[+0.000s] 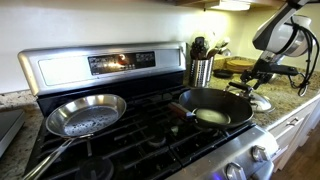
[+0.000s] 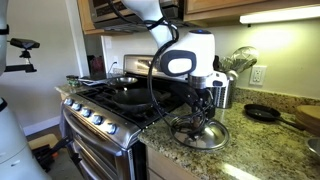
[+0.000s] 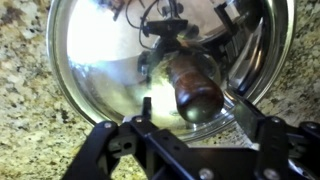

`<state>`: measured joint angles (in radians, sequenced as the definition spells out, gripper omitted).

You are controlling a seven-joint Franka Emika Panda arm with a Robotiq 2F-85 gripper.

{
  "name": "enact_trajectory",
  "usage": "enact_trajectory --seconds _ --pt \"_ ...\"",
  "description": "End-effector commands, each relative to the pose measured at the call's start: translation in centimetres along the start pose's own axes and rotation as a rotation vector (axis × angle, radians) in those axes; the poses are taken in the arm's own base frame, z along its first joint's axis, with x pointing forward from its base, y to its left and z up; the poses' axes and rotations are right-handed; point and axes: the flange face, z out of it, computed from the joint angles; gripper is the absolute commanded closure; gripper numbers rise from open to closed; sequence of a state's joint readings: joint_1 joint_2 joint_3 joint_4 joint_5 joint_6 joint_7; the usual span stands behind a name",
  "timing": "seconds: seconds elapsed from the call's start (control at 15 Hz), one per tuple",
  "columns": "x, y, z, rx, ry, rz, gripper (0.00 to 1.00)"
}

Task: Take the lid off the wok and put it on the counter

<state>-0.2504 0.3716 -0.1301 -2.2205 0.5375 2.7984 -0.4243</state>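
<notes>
The lid (image 3: 110,70), shiny and round with a dark brown knob (image 3: 190,85), lies flat on the speckled granite counter (image 3: 30,130). It also shows on the counter beside the stove in both exterior views (image 2: 200,133) (image 1: 257,101). My gripper (image 3: 192,112) is open just above it, with one finger on each side of the knob and a gap to each. It also shows in both exterior views (image 2: 200,106) (image 1: 263,84). The wok (image 1: 212,107), black with two short side handles, sits uncovered on the stove's burner nearest the counter (image 2: 128,91).
A shiny silver skillet (image 1: 87,113) sits on a back burner. A steel utensil holder (image 1: 201,68) stands at the back of the counter. A small black pan (image 2: 262,113) and a wooden board (image 2: 308,118) lie further along the counter.
</notes>
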Motion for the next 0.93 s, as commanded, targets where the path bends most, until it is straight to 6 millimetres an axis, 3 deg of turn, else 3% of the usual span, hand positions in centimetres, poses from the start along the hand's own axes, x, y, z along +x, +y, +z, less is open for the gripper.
enact_trajectory --seconds 0.0,0.6,0.67,0.87 --pt "-1.2 0.1 -3.4 -0.007 0.025 -0.027 0.00" --pt "-3.8 -2.2 -12.0 -0.038 0.113 -0.187 0.00" --pt "-2.1 -1.8 -10.1 -0.034 0.094 -0.174 0.00" --pt "-2.8 -2.1 -11.5 -0.032 0.109 -0.191 0.00"
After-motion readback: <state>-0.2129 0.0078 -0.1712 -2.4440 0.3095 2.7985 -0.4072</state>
